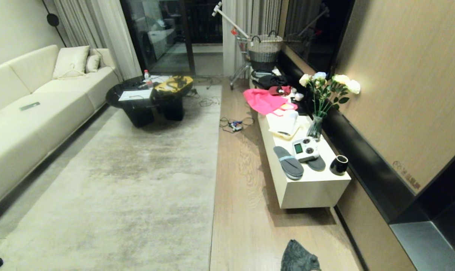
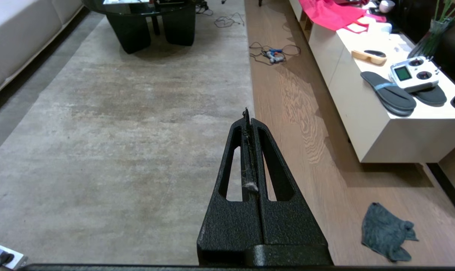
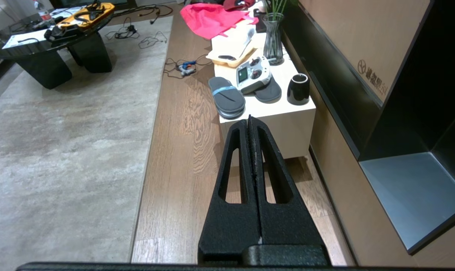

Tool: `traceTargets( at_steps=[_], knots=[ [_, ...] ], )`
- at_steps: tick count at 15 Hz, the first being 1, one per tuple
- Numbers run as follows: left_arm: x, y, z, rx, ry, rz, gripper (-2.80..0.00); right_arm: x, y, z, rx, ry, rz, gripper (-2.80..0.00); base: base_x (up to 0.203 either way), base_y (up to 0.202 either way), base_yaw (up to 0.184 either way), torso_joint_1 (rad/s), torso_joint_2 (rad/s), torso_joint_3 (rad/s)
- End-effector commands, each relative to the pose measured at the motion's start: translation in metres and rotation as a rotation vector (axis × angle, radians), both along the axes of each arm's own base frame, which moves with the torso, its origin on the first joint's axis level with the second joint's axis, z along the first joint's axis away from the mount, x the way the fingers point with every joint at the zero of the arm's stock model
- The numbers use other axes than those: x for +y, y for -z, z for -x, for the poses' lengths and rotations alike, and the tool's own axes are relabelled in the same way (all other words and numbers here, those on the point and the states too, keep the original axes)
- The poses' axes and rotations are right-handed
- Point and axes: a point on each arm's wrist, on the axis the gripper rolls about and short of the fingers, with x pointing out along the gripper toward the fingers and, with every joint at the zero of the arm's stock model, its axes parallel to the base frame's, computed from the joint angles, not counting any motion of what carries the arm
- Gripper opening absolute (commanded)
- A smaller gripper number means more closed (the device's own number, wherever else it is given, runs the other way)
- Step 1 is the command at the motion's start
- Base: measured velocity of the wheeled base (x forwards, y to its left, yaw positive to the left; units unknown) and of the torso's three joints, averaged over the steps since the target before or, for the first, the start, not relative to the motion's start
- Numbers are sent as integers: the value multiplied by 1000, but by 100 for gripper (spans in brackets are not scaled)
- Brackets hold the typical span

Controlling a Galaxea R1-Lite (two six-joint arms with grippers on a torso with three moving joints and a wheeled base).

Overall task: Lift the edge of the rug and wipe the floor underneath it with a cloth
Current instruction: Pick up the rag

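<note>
Head view | mottled short-pile rug (image 1: 137, 180) | lumpy fuzzy cloth (image 1: 299, 258) | wood-grain floor (image 1: 246, 195)

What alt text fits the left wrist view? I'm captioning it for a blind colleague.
The shut left gripper hangs above the edge of a flat beige rug where it meets the wood floor. A dark grey cloth lies crumpled on the floor near a low white cabinet holding slippers.

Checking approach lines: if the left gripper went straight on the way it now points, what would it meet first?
Likely the rug near its right edge, beside the floor: the shut left gripper aims there. Depth is unclear.
</note>
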Motion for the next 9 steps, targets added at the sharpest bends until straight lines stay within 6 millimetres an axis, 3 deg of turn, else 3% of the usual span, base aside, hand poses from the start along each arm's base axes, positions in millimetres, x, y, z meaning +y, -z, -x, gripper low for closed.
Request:
traceTargets(
  at_steps=[1,9],
  knots=[
    [0,0,0,2,0,0,-280,0,0,0,0,-1,-1,-280,0,0,0,-132,361,219],
    [0,0,0,2,-1,0,-280,0,0,0,0,-1,-1,-280,0,0,0,-162,444,283]
  ],
)
